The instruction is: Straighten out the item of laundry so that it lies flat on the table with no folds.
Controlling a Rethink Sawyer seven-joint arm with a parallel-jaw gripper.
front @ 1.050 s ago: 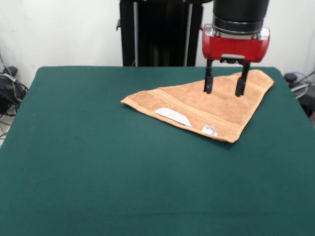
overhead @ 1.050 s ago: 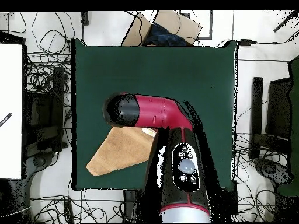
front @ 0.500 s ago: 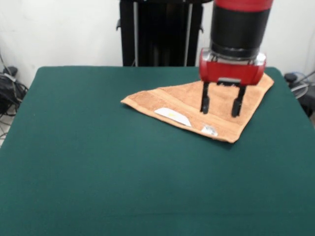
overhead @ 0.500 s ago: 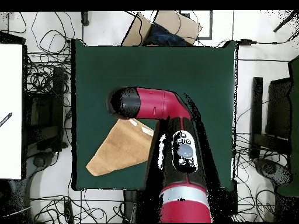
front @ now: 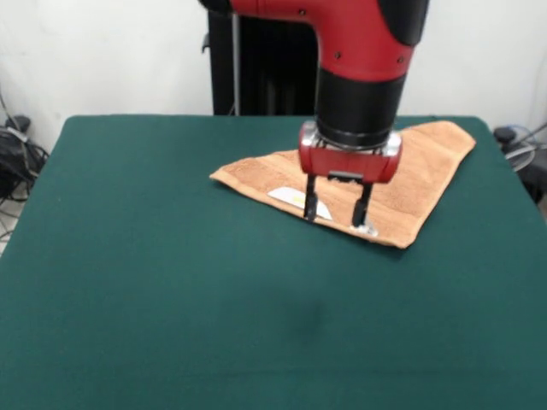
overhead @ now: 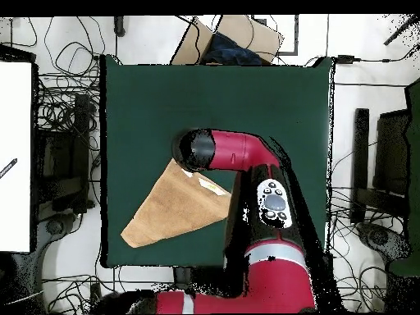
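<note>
1. Tabletop first: the table (front: 171, 307) lies bare and dark green along its near side; nothing there to grip.
2. Gripper (front: 337, 210) next, jaws parted wide and empty, tips at the near folded edge of the towel (front: 410, 175), straddling its white tags (front: 299, 202).
3. Towel beyond, doubled into a triangle reaching the table's far corner; probably light, limp terry; I would pinch only the top layer at this edge.

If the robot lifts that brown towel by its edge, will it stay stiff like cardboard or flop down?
It would probably flop. The towel is soft terry cloth, already folded over into a triangle, so it bends easily. It looks thin and likely light. The open pincer is at its near edge by the white tags; pushed, the towel may bunch on the table cloth rather than slide.
</note>
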